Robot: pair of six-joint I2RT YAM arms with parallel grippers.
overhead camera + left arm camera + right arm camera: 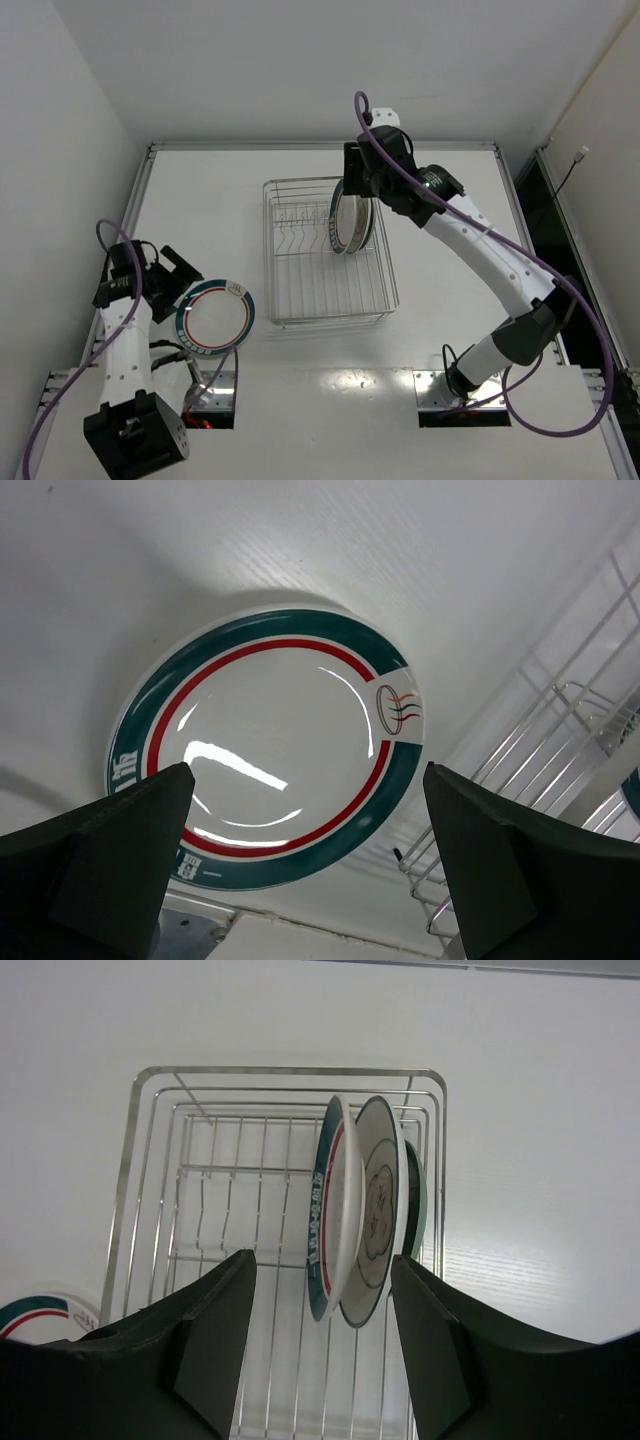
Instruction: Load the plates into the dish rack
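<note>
– White round plate with a green and red rim band [270,745], on the left: why does it lie flat there?

– It waits on the white table [200,200], just beside the left wall of the silver wire dish rack [290,1070], right side up. I judge it is the last plate to load. The left gripper [308,780] hangs over it with the jaws at their widest, one finger on each side of the plate in the left wrist view, and it touches nothing.

– So the plate is between the jaws?

– Below them, not in them. To lift a flat plate, I think one finger must come under the rim.

– And in the rack?

– Three plates stand on edge between the upright wires, near its right side: a second green and red banded plate [325,1200], then a white plate with a faint centre motif [378,1200], then a teal plate [417,1190], mostly hidden. The wires keep them nearly upright.

– The right gripper [322,1265]?

– It is above their top edges, jaws about half apart and empty. The banded plate lies in line with the gap, beyond the fingertips.
</note>
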